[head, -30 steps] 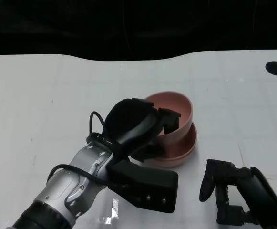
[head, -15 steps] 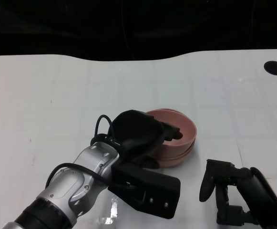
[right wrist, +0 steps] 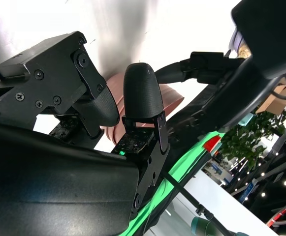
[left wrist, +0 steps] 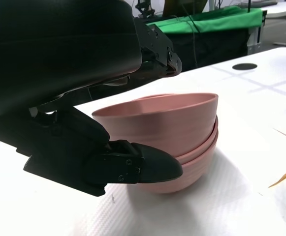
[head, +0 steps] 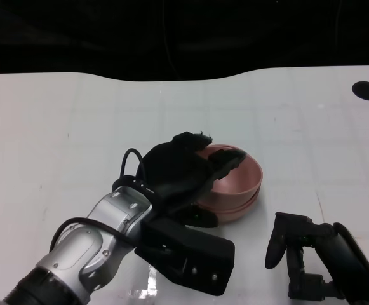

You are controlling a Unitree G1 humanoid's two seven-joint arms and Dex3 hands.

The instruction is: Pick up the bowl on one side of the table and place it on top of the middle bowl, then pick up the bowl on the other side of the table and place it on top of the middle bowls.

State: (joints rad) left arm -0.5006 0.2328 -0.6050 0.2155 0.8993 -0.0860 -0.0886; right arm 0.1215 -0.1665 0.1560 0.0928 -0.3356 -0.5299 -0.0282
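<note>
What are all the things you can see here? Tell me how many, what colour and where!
pink bowls: three by the rims showing in the left wrist view, pink, nested in one stack near the middle of the table.
table: one, white, under everything.
round holes: two, black, at the table's far right and far left edges.
orange scrap: one, orange, lying on the table beside the stack in the left wrist view.
green cloth: one, green, behind the table in the left wrist view.
left hand: one, black on a silver forearm, fingers over and around the stack's near left rim.
right hand: one, black, at the lower right, apart from the stack, holding nothing.
</note>
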